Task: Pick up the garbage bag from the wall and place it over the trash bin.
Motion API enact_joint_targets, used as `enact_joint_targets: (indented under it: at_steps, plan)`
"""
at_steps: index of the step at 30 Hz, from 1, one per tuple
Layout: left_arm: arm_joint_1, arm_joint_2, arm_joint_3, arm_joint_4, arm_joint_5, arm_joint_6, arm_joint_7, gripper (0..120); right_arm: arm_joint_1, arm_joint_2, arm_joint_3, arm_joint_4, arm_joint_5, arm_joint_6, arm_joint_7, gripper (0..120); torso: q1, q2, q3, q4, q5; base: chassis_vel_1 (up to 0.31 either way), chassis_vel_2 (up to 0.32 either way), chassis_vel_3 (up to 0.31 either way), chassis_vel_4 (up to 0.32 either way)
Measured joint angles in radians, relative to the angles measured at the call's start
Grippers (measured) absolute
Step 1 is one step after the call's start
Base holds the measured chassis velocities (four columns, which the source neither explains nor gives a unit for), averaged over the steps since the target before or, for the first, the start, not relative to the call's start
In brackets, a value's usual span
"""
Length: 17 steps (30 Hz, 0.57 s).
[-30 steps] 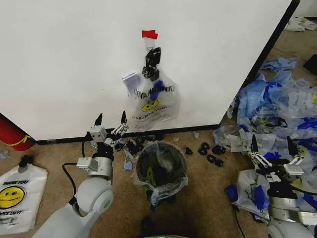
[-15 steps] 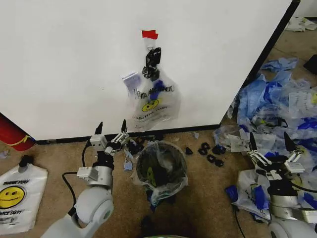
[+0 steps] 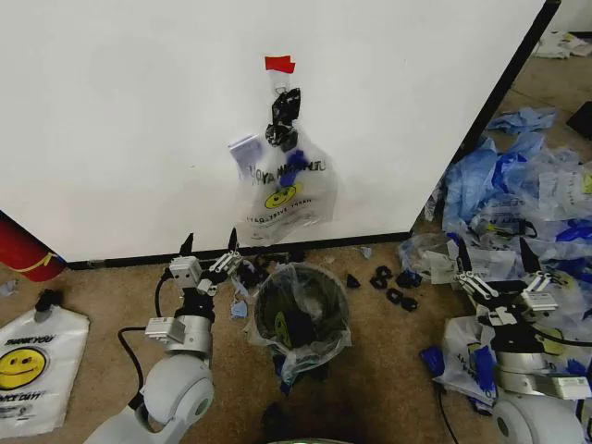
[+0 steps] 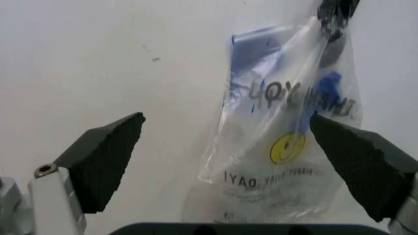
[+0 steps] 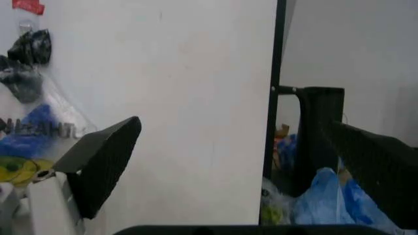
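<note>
Garbage bag (image 3: 282, 190), a thin see-through sack with a yellow smiley face, dark lettering and blue streaks, hangs flat against the wall (image 3: 120, 120) from a dark clip just under a small red tape piece (image 3: 279, 64); it has not moved since the earlier pictures. Below it on the brown floor stands the trash bin (image 3: 301, 314), a round black wire-mesh basket with a clear liner already draped over its rim and dark scraps around its foot. The left tool (image 3: 210, 248) sits low beside the bin's left rim, its two dark fingers spread wide with nothing between them, pointing up toward the bag's lower edge; over the last second it has dropped a little and drifted slightly right. In the left wrist view the bag (image 4: 287, 142) lies between those spread fingers but farther off, untouched. The right tool (image 3: 492, 265) is held well to the right over a heap of blue and clear plastic bags (image 3: 518, 185), jaws wide apart and empty, and it has shifted left. An opaque white smiley bag (image 3: 32, 365) lies on the floor at far left.
</note>
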<state>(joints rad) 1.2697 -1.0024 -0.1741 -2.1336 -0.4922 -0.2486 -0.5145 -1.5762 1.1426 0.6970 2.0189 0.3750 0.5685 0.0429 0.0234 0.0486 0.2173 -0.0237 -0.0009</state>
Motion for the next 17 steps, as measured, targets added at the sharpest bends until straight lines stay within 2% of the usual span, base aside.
enact_joint_targets:
  at_steps: [17]
  plan:
    - [0.004,0.001,-0.015,-0.005,0.000,-0.004,-0.002,100,0.029,0.000,-0.026,-0.046,0.000,-0.007,0.004,100,0.000,0.000,0.000,0.0001,-0.0001,0.000,0.000,0.000,0.000]
